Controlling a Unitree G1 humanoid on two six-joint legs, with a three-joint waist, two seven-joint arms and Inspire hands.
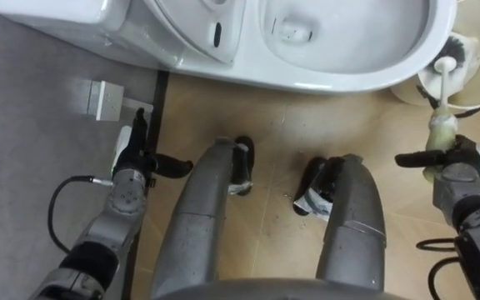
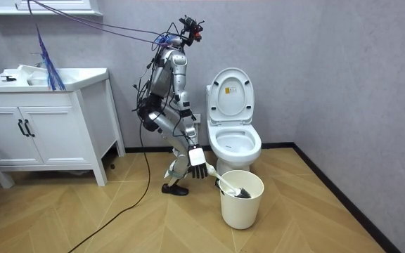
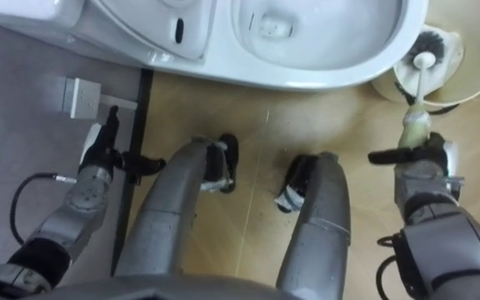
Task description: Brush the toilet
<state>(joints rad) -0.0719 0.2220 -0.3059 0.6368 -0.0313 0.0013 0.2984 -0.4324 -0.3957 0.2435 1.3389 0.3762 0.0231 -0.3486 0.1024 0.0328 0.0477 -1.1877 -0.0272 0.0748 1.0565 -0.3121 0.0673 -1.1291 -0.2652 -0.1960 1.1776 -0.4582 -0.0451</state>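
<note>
The right hand (image 1: pixel 455 160) is open at the handle of the toilet brush (image 1: pixel 442 87), whose bristle head rests ahead of the hand inside the bucket (image 1: pixel 407 93). I think the bucket serves as its holder, so the brush must first be lifted out towards the toilet bowl (image 1: pixel 348 77), left of this hand. The left hand (image 1: pixel 132 157) hangs idle with fingers straight and holds nothing.

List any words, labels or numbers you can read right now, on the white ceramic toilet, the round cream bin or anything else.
No text can be read.
Inside the raised lid of the white ceramic toilet, a small sticker: too small to read.
In the toilet bowl, a grey mark: blurred.
On the white-handled toilet brush at the right hand and the round cream bin: no print visible.
</note>
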